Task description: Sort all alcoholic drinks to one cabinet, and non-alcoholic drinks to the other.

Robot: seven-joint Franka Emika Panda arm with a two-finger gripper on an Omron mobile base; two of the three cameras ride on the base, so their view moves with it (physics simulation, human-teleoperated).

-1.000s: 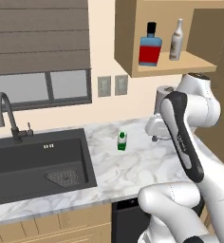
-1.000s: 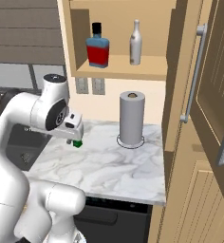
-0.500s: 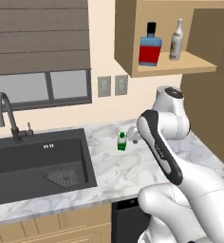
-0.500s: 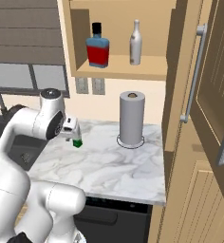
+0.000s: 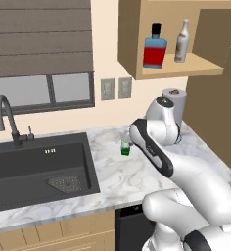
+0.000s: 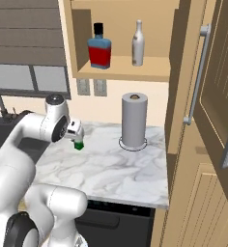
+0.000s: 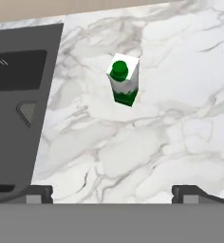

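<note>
The small green-and-white carton [image 7: 123, 84] stands upright on the marble counter [image 7: 171, 142] near the sink; it also shows as the carton [image 5: 126, 146] and the carton [image 6: 78, 144]. My gripper [image 7: 113, 193] hovers above it, open, with both tips wide apart and nothing between them. From the right base, the gripper [image 6: 76, 131] sits just over the carton. The blue bottle [image 6: 100, 48] with red label and the slim grey bottle [image 6: 138, 44] stand on the shelf of the small box cabinet [image 6: 135, 72]. The tall yellow bottle is out of view.
A dark sink [image 5: 34, 166] with a faucet [image 5: 7, 120] lies left of the carton. A paper towel roll [image 6: 134, 119] stands at the back right. The tall pantry's door [image 6: 217, 96] with its silver bar handle [image 6: 195, 72] hangs open at the right.
The arm has shifted a little, keeping the hand near the carton. The bottles and carton have stayed put.
</note>
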